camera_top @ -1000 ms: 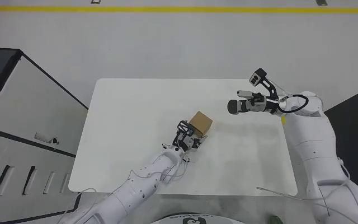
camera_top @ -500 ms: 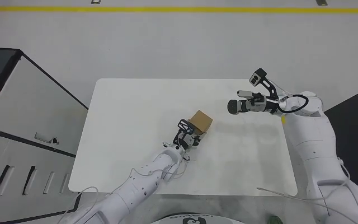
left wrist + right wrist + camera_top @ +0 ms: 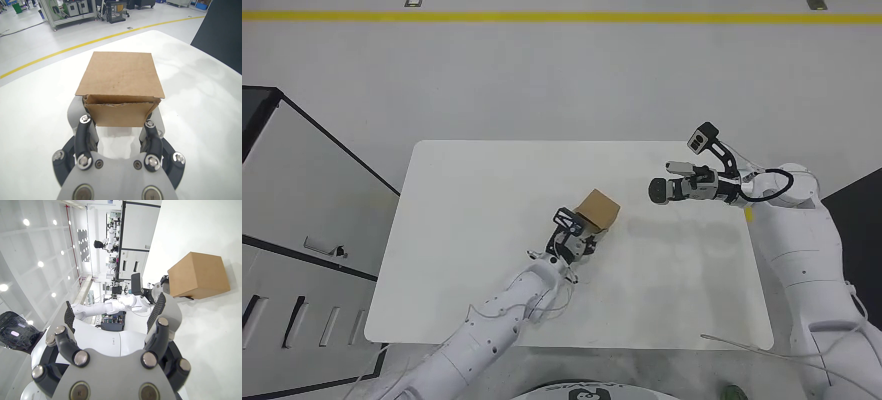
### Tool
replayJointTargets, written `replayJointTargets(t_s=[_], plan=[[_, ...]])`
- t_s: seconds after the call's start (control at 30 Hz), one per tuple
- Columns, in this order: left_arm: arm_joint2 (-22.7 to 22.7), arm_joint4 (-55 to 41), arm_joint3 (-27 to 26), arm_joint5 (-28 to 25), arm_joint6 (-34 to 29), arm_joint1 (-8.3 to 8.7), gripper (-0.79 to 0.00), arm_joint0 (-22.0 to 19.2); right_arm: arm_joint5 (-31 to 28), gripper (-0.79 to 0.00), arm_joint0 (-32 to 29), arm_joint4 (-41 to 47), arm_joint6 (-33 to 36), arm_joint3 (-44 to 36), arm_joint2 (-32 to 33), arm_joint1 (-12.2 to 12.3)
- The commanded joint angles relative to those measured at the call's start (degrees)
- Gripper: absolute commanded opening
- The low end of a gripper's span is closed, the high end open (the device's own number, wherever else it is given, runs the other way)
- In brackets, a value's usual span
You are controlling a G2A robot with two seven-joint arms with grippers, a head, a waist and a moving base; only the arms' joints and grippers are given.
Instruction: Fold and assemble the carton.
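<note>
White tabletop [image 3: 472,200], brown carton [image 3: 598,208] near its middle, squeezed across its two opposite side walls by the left gripper [image 3: 580,230] and moving with it, right gripper [image 3: 654,190] spread wide nearby, not touching.

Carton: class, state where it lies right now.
In the top view, the carton sits near the middle of the table, gripped by the left gripper, with the open right gripper apart on its far side.

White arms [image 3: 502,315], left hand [image 3: 121,115] and right hand [image 3: 115,302] silver-plated (black fingers [image 3: 81,135], round screws [image 3: 85,119]).
</note>
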Motion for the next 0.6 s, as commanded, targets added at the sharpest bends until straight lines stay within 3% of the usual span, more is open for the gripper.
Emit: replayJointTargets(t_s=[0.0, 0.2, 0.57], plan=[[-2.14, 0.88, -4.71, -1.0, -1.65, 0.93, -0.785, 2.2, 0.0, 0.0, 0.0, 0.0, 0.0, 0.0, 0.0, 0.0], [-6.29, 3.46, -16.51, -6.05, -6.9, 2.9, -0.785, 7.09, 0.0, 0.0, 0.0, 0.0, 0.0, 0.0, 0.0, 0.0], [-6.44, 3.31, -16.61, -5.97, -6.95, 2.91, -0.785, 7.19, 0.0, 0.0, 0.0, 0.0, 0.0, 0.0, 0.0, 0.0]])
